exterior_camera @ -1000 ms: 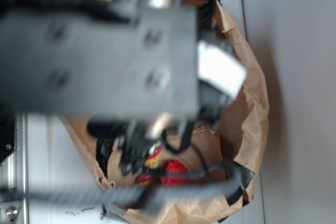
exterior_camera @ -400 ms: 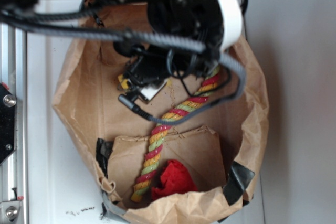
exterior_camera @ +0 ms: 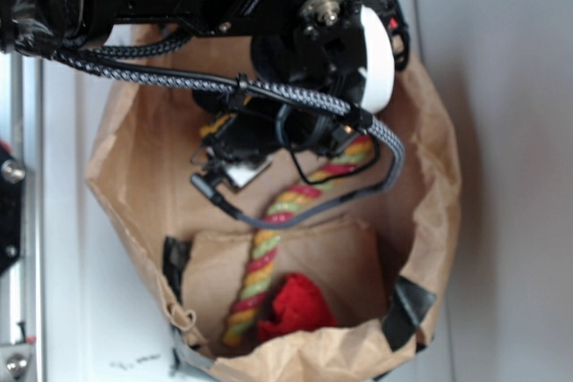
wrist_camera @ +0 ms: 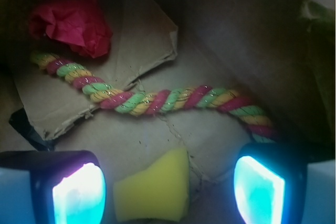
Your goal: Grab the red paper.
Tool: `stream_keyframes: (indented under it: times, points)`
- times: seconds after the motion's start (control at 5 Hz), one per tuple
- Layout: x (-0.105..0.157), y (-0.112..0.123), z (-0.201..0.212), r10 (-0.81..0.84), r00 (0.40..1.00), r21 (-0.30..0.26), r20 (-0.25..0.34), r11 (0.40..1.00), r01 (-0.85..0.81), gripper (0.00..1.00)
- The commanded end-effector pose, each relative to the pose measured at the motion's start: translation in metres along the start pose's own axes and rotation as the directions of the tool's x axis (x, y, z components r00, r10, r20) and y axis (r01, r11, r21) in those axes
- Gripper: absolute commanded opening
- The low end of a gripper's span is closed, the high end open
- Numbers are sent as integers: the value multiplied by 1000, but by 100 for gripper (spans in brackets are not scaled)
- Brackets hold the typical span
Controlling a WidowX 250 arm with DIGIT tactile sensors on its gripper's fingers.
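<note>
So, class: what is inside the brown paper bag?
Inside the paper bag: red paper, twisted rope, yellow sponge and a cardboard flap. The gripper is open above the sponge. The arm covers the bag's far end.

Our arm reaches in from the upper left, gripper spread wide.

In the exterior view our black arm fills the top of the frame, its wrist with the white cap at upper right, braided cables looping below it. In the wrist view our gripper [wrist_camera: 168, 190] sits along the bottom edge, its two glowing fingers [wrist_camera: 79, 195] far apart at lower left and lower right, holding nothing.
</note>
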State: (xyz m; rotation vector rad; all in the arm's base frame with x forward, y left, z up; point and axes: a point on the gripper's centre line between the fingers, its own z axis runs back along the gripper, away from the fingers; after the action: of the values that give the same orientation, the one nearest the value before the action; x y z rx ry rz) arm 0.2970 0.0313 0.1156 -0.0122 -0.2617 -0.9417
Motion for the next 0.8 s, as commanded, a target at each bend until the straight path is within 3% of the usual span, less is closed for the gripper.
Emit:
stream_keyframes:
  times: [0.0, 0.2, 0.6]
  points:
    - [44, -20, 11, -119, 992, 12, 46, 993, 118, 100]
    - [59, -32, 7, -165, 984, -15, 75, 986, 166, 100]
    - [55, -27, 7, -153, 986, -17, 65, 988, 154, 100]
